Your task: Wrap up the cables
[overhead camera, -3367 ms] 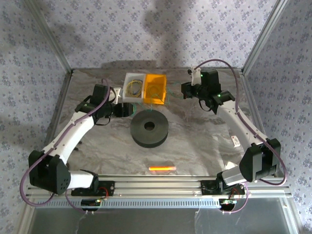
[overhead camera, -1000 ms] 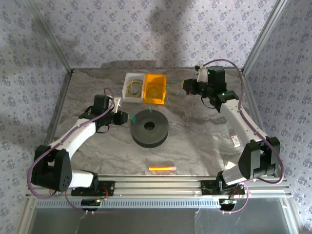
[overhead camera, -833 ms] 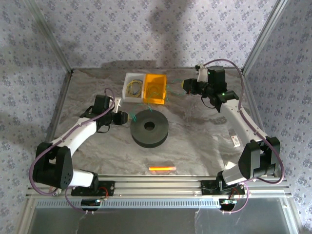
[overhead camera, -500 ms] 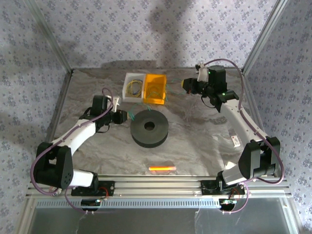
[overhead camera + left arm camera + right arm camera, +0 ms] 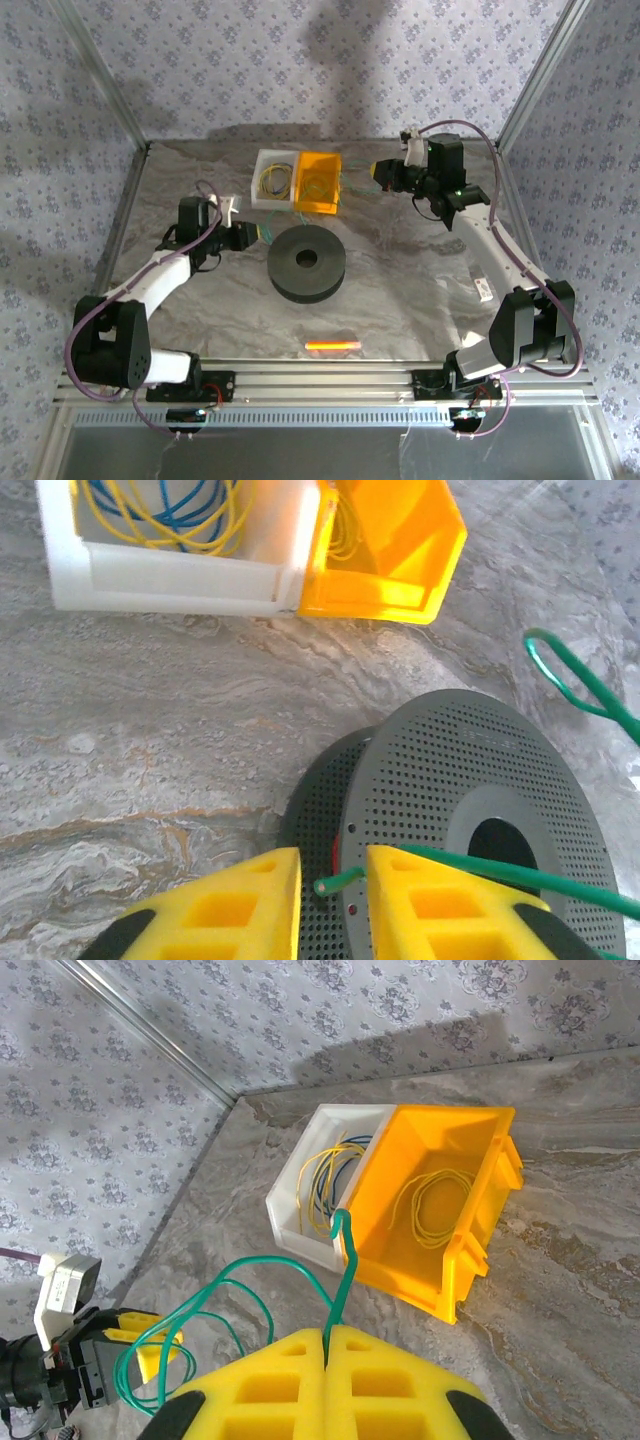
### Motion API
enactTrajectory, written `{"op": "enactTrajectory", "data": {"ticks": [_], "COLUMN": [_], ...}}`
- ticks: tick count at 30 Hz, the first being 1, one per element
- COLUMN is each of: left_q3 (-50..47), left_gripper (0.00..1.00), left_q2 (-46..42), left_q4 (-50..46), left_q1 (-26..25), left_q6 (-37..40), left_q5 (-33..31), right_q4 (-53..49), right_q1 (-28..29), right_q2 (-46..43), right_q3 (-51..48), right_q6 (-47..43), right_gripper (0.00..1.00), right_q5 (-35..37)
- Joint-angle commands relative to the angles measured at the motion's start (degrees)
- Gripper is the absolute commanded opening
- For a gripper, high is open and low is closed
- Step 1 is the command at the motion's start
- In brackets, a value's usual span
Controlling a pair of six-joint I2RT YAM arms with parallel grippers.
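The green cable (image 5: 340,1280) rises from my right gripper (image 5: 327,1345), which is shut on it, then loops down to the left. That gripper (image 5: 378,172) hangs right of the bins at the back. The cable's cut end (image 5: 338,883) pokes into the narrow gap of my left gripper (image 5: 334,880), whose yellow pads stand slightly apart. The end comes from the right pad's side and stops short of the left one. The left gripper (image 5: 256,234) is just left of the black perforated spool (image 5: 307,262), which lies flat mid-table and shows close up as the spool (image 5: 470,770).
A white bin (image 5: 272,178) with yellow and blue wire loops and an orange bin (image 5: 318,182) with a yellow coil stand side by side behind the spool. An orange bar (image 5: 332,346) lies near the front edge. A small white item (image 5: 483,290) sits at the right.
My left arm has come down a little, and its jaws have narrowed. The right gripper has stayed shut on the cable, hardly moving.
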Motion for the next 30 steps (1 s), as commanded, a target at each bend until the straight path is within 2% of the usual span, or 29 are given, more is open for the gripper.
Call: {"op": "enactTrajectory", "data": {"ticks": [1,11,17,20,22,30], "left_q3": [-0.53,-0.31,-0.37,-0.71,-0.94,-1.12], "left_gripper": [0.19,0.00,0.00,0.18,0.23,0.23], "left_q2": [-1.52,-1.50,-1.58,-1.55,-1.30,0.78], "left_q4": [3.61,4.39,3.71,3.53,3.68,4.50], "left_q1": [0.31,0.49,0.69,0.99,1.10,1.19], "left_q6": [-0.44,-1.00,-0.77,-0.69,-0.81,-1.47], "left_q5": [4.10,4.83,4.74,4.39,4.07,3.65], "right_q4": [1.58,1.38,1.13,1.19,1.21,1.17], "right_q1": [0.16,0.32,0.35,0.37,0.54,0.71], "right_q2": [0.75,0.83,0.87,0.77,0.81,0.41], "right_q3": [-0.54,0.08,0.39,0.52,0.59,0.61], "right_q6": [1.12,1.05,1.02,1.08,1.08,1.14], "right_gripper": [0.00,0.00,0.00,0.00,0.00,0.00], "right_q5": [-1.01,-1.10,-1.05,-1.26,-1.32,-1.37]}}
